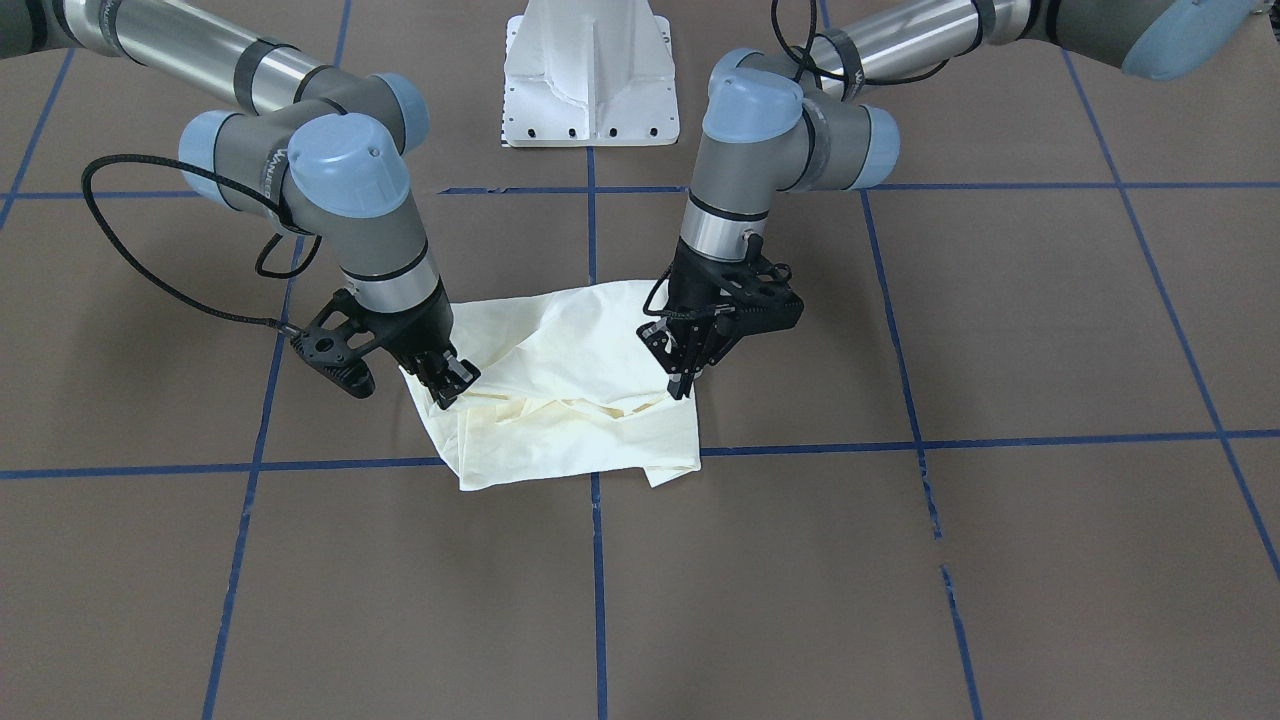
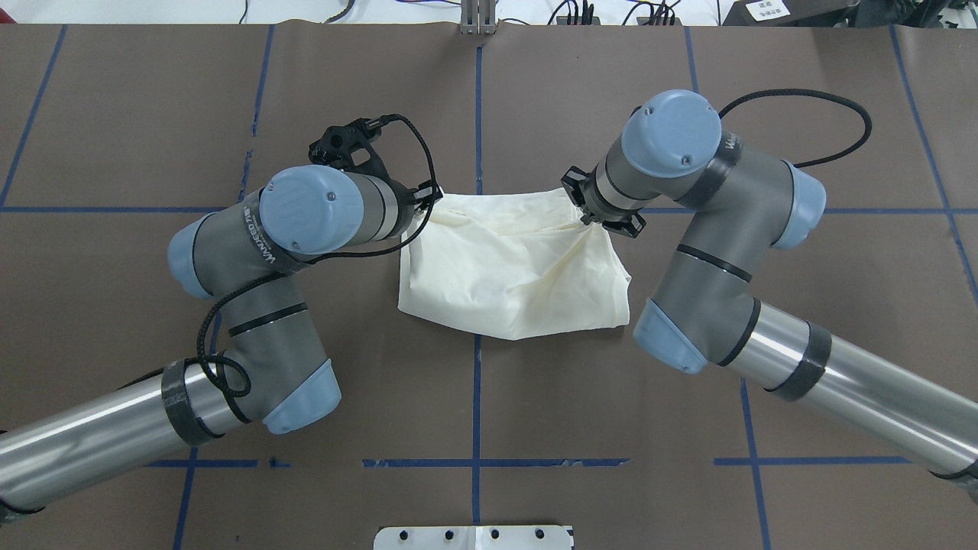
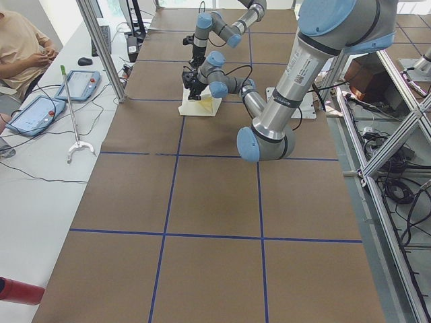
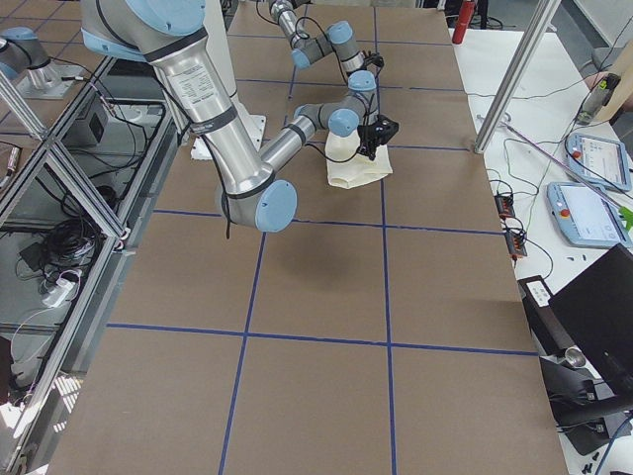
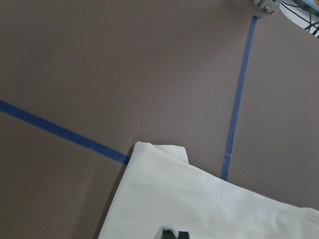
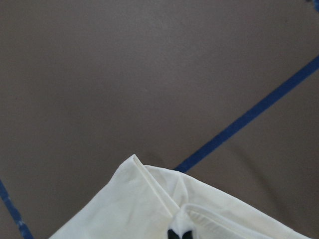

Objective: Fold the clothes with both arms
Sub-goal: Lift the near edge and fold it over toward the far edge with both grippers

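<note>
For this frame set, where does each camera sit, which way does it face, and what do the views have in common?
Exterior front-facing: across the table, facing the white base; left gripper on view right, right gripper on view left, both on the shirt.
Overhead exterior: behind the robot, looking down; sides unmirrored.
Exterior left: table end; left arm near, a seated person at the left edge.
Exterior right: opposite end; right arm near.
Left wrist-mounted: looks down on a shirt corner and blue tape.
Right wrist-mounted: another shirt corner.
Shared: every view shows the shirt.
</note>
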Motion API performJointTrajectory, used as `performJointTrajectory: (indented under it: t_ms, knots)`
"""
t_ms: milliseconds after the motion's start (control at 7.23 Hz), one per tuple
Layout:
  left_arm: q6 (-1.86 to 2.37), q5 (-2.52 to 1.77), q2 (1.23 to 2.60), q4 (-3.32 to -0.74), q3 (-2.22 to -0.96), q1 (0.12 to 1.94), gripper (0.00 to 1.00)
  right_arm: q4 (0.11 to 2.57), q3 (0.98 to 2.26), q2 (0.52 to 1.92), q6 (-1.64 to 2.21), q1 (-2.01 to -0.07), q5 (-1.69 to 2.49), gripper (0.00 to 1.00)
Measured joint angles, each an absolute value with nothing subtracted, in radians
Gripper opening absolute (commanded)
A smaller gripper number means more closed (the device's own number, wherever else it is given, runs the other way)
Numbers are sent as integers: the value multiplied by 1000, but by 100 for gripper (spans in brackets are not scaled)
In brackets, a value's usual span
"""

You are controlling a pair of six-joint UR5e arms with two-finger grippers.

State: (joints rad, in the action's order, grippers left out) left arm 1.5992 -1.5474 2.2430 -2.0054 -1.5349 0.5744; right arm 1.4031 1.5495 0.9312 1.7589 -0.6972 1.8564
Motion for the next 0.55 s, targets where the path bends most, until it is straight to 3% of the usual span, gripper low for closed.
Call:
performJointTrajectory:
  t_ms: [553]
  knots:
    - [1515,-1513,2271,-2047,-1413,594,0,1240,1341,865,1715,-760,1928,0]
